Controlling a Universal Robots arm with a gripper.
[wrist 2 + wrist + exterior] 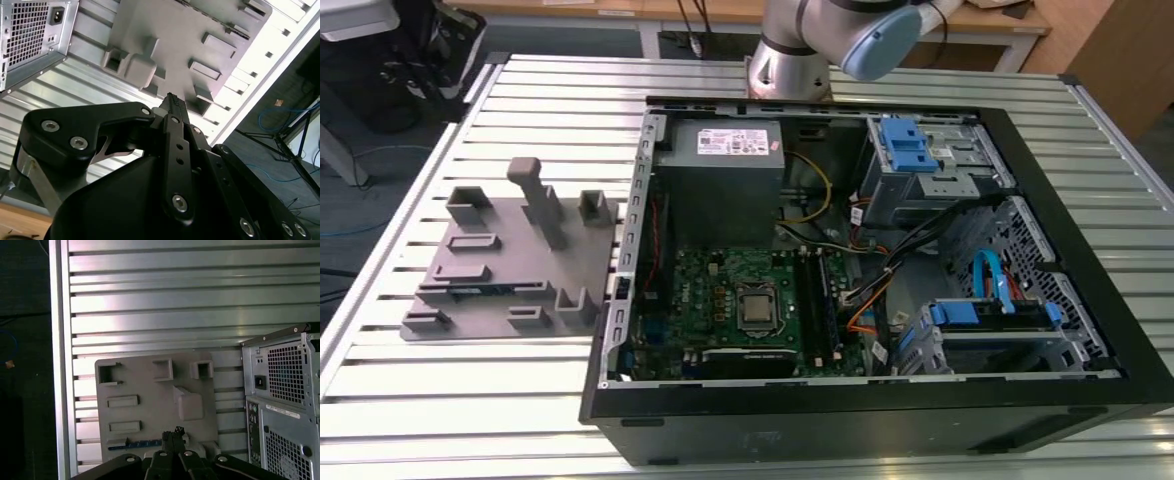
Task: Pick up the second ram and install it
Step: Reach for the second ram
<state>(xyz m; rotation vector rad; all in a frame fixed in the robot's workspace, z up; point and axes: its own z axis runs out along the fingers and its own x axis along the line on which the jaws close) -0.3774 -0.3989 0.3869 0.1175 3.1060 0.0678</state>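
The second ram (134,444) is a thin blue-green strip standing on edge in a slot of the grey plastic block (150,390). In the exterior view the ram (487,290) shows as a bluish line near the block's front, left of the computer case. My gripper (173,432) hangs above the table over the block's edge, high above the ram and apart from it. Its black fingertips are pressed together with nothing between them. In the second wrist view the gripper (172,101) points at the block (175,40).
The open computer case (1014,400) lies on the slatted metal table (520,400), motherboard (720,290) facing up, with a dark memory stick (817,300) seated in its slots. Cables and blue drive brackets (987,310) fill the exterior view's right side. The arm's base (787,65) stands behind the case.
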